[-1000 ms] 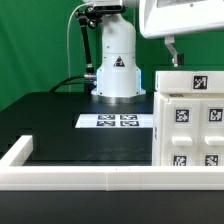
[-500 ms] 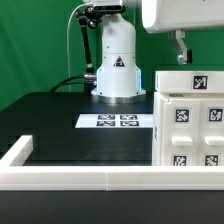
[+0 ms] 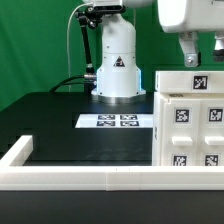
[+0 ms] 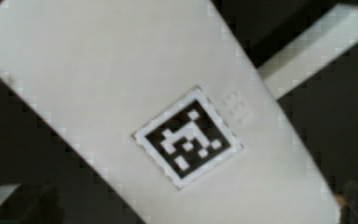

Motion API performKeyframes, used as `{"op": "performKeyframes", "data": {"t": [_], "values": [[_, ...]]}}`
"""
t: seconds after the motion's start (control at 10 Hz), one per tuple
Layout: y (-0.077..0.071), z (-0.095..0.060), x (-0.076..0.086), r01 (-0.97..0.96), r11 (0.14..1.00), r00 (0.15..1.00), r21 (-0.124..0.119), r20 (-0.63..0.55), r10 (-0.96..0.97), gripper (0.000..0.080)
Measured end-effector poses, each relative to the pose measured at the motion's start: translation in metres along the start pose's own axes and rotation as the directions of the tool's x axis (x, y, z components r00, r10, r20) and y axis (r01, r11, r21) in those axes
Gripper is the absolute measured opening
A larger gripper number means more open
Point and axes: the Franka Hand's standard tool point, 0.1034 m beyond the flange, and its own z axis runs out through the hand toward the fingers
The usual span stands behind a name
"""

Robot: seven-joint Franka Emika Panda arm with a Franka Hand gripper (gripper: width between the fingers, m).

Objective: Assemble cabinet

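1. Exterior view: the cabinet (image 3: 190, 125) stands on the black bench (image 3: 70, 125) at the exterior view's right, and the picture edge cuts part of it. It is a matte white box, with a smaller white block on its top, and it carries several square black-and-white tags.
2. Exterior view: the end effector (image 3: 203, 52) hangs just above the top block of the cabinet. Its two fingers point down, one finger (image 3: 190, 50) at each side of a wide gap. The tips do not touch the block, and they hold nothing.
3. Exterior view: the marker board (image 3: 116, 121) lies flat on the bench in front of the arm's base (image 3: 117, 60), right beside the cabinet. A long white rail (image 3: 80, 176) runs along the near edge of the bench.
4. Wrist view: a white panel of the cabinet (image 4: 140, 100) fills most of the picture, tilted, with one tag (image 4: 195, 138) on it. The picture is blurred and the fingers are not clear, so the opening of the end effector cannot be read here.
5. Risk, in my judgement: the fingers are very close to the top block. If they descend off-centre, one finger may land on the block's edge and push it, so the parts lose alignment. A grip near the corner may also let the smooth white part slip or turn.
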Motion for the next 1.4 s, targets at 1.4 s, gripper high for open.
{"op": "performKeyframes", "data": {"t": [1.4], "values": [[0.010, 0.026, -0.031, 0.331, 0.944, 0.941, 0.013, 0.064, -0.331, 0.0562]]}}
